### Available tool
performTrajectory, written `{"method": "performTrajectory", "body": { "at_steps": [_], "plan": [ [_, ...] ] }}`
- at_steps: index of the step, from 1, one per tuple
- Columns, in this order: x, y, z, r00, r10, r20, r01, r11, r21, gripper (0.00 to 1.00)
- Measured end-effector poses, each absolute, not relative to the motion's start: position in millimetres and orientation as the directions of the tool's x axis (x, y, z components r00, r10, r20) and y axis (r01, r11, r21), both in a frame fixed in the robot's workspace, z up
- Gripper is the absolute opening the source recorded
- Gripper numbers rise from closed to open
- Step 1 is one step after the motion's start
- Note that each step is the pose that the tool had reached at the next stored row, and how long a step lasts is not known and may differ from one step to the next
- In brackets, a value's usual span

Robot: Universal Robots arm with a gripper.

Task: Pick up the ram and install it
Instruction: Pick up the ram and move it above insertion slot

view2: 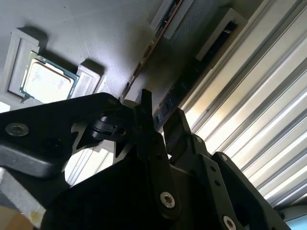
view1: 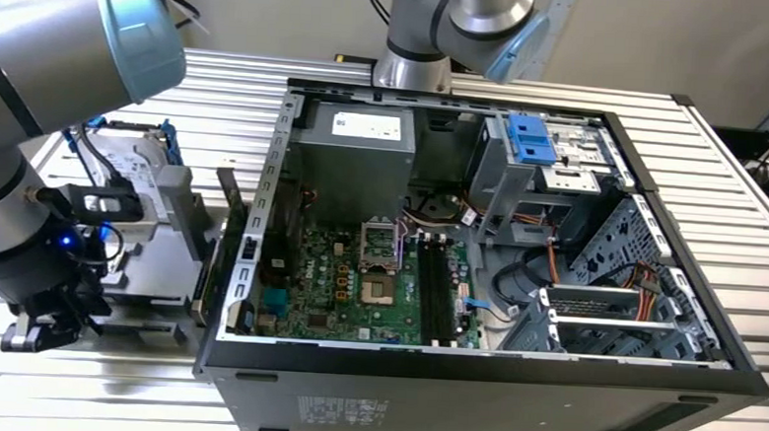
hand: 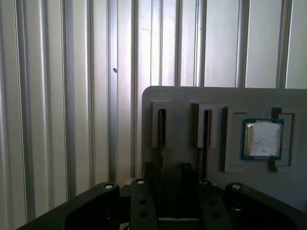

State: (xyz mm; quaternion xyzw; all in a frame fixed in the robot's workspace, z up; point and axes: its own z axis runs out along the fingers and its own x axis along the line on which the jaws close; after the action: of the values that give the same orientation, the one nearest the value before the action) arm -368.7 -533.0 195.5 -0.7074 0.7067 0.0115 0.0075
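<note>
The computer case (view1: 482,379) lies open on top, leaving free room above its memory slots (view1: 440,292). Cables (view1: 522,233) and the drive cage (view1: 546,155) crowd them on the exterior view's right. The case's side wall (view1: 264,199) stands between the slots and the tray (hand: 182,96), where the ram (hand: 161,125) stands close beside a second stick (hand: 206,127).

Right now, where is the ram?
In the first wrist view the ram stands on edge in the grey holder, in the slot farther from the processor chip, just ahead of the open jaws of the gripper.
</note>
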Motion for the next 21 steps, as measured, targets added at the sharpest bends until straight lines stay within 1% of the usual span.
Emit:
{"method": "performTrajectory", "body": {
  "at_steps": [21],
  "plan": [
    [-368.8, -533.0, 200.5, 0.001, -1.0, -0.027, -1.0, -0.001, 0.006, 0.0]
  ]
}}
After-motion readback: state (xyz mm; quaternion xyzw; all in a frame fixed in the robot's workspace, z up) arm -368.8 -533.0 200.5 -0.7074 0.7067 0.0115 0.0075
